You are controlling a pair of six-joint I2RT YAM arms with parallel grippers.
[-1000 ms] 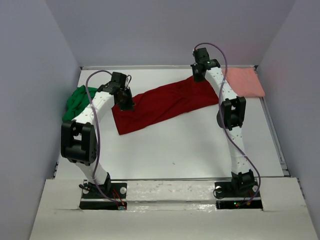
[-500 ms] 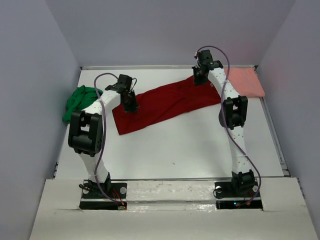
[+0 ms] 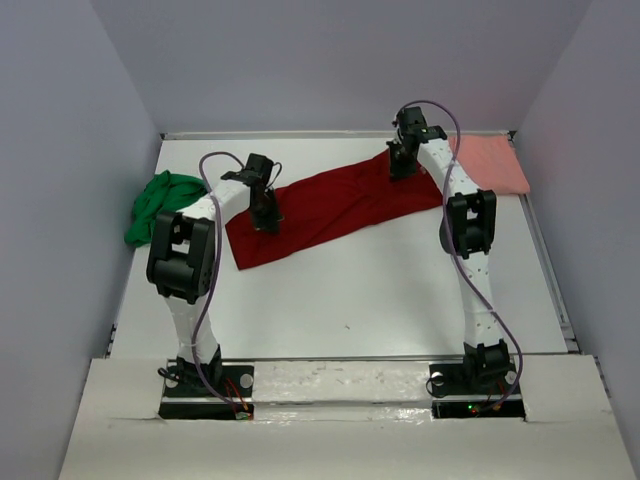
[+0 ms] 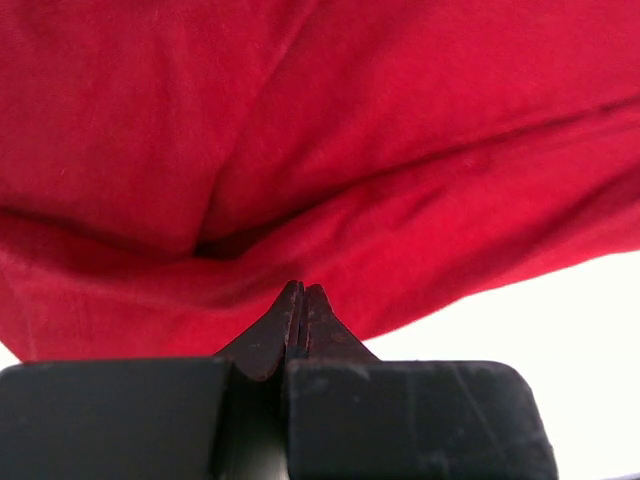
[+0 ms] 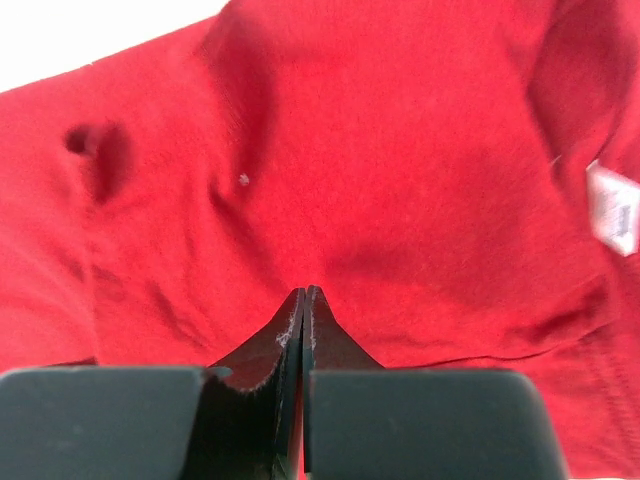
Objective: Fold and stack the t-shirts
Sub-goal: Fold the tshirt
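The dark red t-shirt (image 3: pixel 330 205) lies as a long slanted band across the back of the white table. It fills the left wrist view (image 4: pixel 300 120) and the right wrist view (image 5: pixel 380 150), where its white neck label (image 5: pixel 612 210) shows. My left gripper (image 3: pixel 268 222) is over the shirt's left end, jaws pressed shut (image 4: pixel 302 290), with no cloth seen between them. My right gripper (image 3: pixel 400 165) is over the shirt's right end, also shut (image 5: pixel 304 292). The bright green t-shirt (image 3: pixel 158 205) is bunched at the left edge. The salmon pink t-shirt (image 3: pixel 490 162) lies folded at the back right.
Grey walls enclose the white table (image 3: pixel 350 290) on the left, back and right. The arm bases stand at the near edge. Bare tabletop shows beside the red shirt in the left wrist view (image 4: pixel 560 330).
My left gripper has moved down toward the red shirt's left end. My right gripper has moved down too. The shirts have not moved.
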